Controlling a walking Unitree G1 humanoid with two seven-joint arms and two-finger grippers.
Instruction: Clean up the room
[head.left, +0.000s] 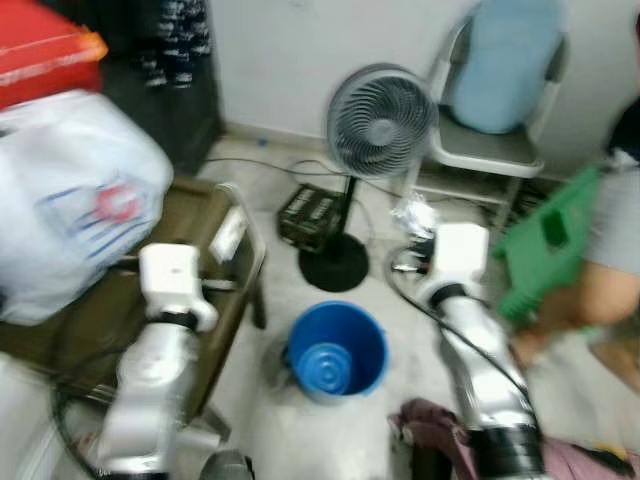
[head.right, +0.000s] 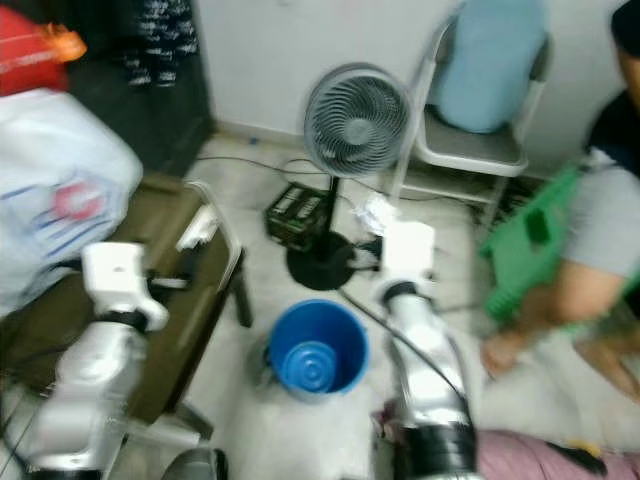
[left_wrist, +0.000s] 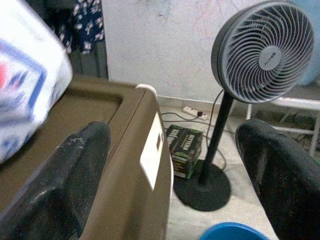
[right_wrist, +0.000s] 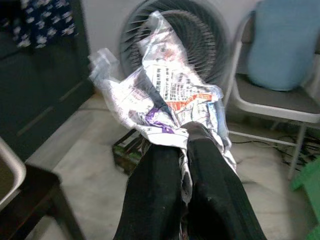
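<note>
Right wrist view shows the right gripper (right_wrist: 187, 150) with its two black fingers clenched on a crumpled, clear printed plastic wrapper (right_wrist: 167, 95) — the sheet bunches out past the fingertips, in front of a grey standing fan (right_wrist: 172, 37). In the left eye view the same wrapper (head.left: 415, 215) is a pale wad held up off the floor at the end of the right arm, near the fan's black round base (head.left: 333, 268) and above and to the right of a round blue plastic bucket (head.left: 335, 352) standing on the pale floor.

The left gripper (left_wrist: 175, 165) hangs released, its fingers wide apart with nothing between them, beside the edge of a brown plastic table (left_wrist: 125, 150) that carries a big white plastic bag (head.left: 70, 200). A person crouches at the right with a green plastic stool (head.left: 548, 240) — well apart from the right gripper. A grey metal chair with a light blue cushion (head.left: 505, 75) stands against the wall behind.

My reading is that the pickup is done and the step in hand is carrying this litter to a bin. The blue bucket looks the likeliest place, though I cannot tell whether it serves as one. The next move calls for swinging the right arm left and toward the robot until the wrapper is over the bucket's mouth, then opening the fingers; the thin film may cling to them.
</note>
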